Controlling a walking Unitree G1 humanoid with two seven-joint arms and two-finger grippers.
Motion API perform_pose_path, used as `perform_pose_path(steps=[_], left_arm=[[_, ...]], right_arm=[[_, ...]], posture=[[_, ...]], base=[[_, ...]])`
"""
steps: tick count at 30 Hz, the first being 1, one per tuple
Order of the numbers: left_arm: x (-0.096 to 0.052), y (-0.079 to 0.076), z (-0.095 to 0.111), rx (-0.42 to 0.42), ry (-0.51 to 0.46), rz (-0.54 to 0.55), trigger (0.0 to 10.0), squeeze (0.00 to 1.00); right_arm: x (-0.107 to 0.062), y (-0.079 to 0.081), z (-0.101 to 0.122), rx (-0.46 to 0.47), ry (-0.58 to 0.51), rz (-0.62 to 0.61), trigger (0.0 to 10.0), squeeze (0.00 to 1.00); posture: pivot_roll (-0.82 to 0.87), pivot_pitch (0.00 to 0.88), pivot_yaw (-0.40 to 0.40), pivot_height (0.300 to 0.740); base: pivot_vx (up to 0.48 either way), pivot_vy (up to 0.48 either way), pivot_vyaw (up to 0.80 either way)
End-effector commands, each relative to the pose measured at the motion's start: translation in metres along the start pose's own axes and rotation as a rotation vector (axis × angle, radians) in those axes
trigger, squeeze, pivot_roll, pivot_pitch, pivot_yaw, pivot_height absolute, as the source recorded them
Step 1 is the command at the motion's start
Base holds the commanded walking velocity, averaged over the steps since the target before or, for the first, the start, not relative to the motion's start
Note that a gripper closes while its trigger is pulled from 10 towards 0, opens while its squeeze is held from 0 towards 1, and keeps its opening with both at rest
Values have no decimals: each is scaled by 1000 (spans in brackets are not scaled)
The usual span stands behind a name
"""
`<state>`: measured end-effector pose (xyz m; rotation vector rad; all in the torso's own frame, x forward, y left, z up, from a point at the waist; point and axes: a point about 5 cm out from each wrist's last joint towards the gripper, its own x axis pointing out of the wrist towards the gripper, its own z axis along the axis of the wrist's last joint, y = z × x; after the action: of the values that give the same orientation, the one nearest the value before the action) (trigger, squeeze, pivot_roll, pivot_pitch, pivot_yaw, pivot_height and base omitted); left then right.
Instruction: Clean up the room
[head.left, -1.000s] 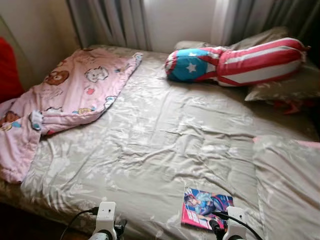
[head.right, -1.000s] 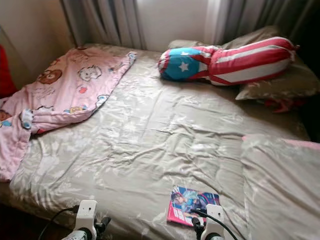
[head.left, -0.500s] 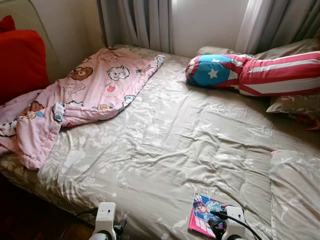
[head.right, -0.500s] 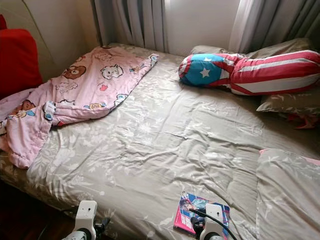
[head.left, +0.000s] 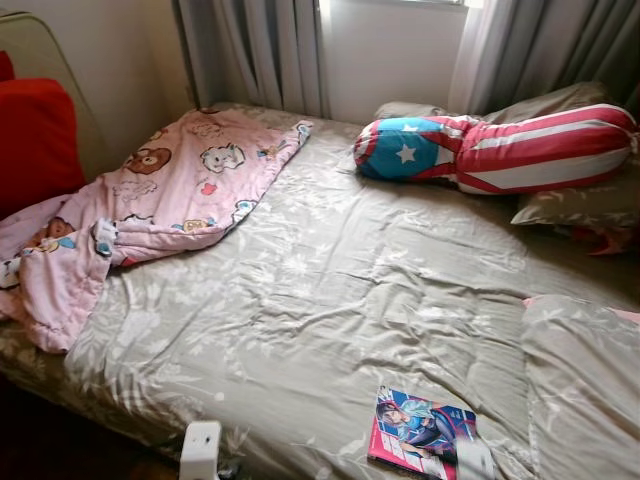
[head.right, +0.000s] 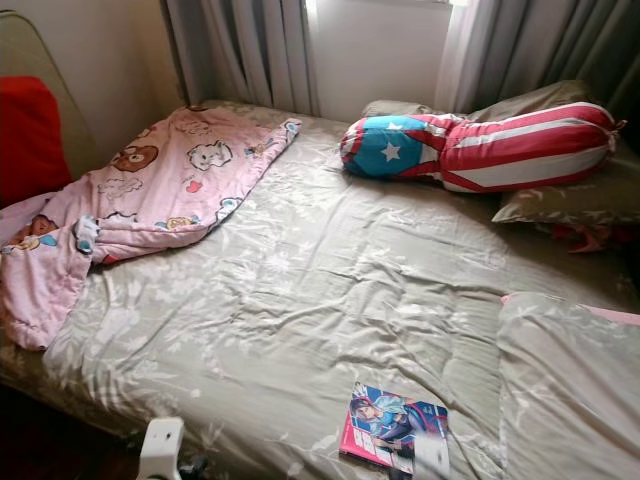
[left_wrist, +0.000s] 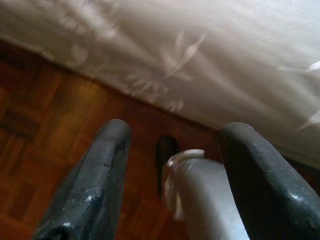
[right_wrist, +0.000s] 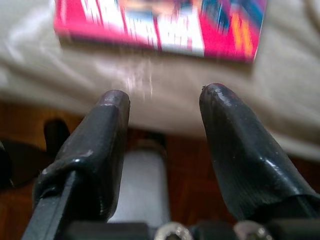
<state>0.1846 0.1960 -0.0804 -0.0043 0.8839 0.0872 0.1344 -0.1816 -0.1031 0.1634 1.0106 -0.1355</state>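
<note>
Room: bedroom scene, with a wide bed (head.left: 330, 300) under a grey-beige leaf-patterned cover filling most of the head views; grey curtains (head.left: 260, 50) are hanging behind it against a pale wall.
Floor: dark wood parquet (left_wrist: 45, 150) is showing below the bed's near edge in the left wrist view.
Blanket: a pink blanket (head.left: 150, 200) printed with cartoon bears is lying crumpled over the bed's far-left corner and spilling off its left side.
Red cushion: a red cushion (head.left: 35, 140) is standing at the left, beyond the blanket.
Long pillow: a bolster pillow (head.left: 500, 150) with a blue starred end and red-and-white stripes is lying across the head of the bed, resting partly on grey pillows (head.left: 580, 200) at the right.
Book: a pink-edged comic book (head.left: 420, 430) with a colourful cover is lying flat near the bed's near edge, right of centre; in the right wrist view it (right_wrist: 160, 25) is sitting just beyond the fingertips, not touched.
Left gripper: the left gripper (left_wrist: 172, 145) is hanging low over the floor beside the bed's edge, fingers spread apart and holding nothing.
Right gripper: the right gripper (right_wrist: 165, 100) is pointing at the bed's edge just short of the book, its two black fingers (right_wrist: 100, 145) standing apart with nothing between them.
</note>
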Motion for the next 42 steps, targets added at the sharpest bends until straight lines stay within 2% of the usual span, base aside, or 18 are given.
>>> perform_pose_path(steps=[1,6,9,14,24,42], left_arm=[[-1,5,-3,-1,20,19,10000,0],[-1,6,-3,2,22,21,10000,0],[-1,6,-3,4,22,23,10000,0],[-1,7,-3,8,22,23,10000,0],[-1,8,-3,11,24,27,10000,0],[-1,10,-4,6,30,34,10000,0]], right_arm=[[2,1,10,3,-37,7,10000,0],[0,-25,22,2,-58,-18,10000,0],[-1,-32,24,4,-61,-24,10000,0],[-1,-36,26,6,-63,-26,10000,0],[3,-27,36,4,-62,-17,10000,0],[4,-23,38,-2,-64,-9,10000,0]], posture=[[-6,0,-18,740],[-7,0,-17,740],[-7,0,-16,740],[-7,0,-13,740],[-7,0,-13,740],[-11,0,-12,740]], base=[[0,476,0],[0,476,0],[0,476,0],[0,476,0],[0,476,0],[0,476,0]])
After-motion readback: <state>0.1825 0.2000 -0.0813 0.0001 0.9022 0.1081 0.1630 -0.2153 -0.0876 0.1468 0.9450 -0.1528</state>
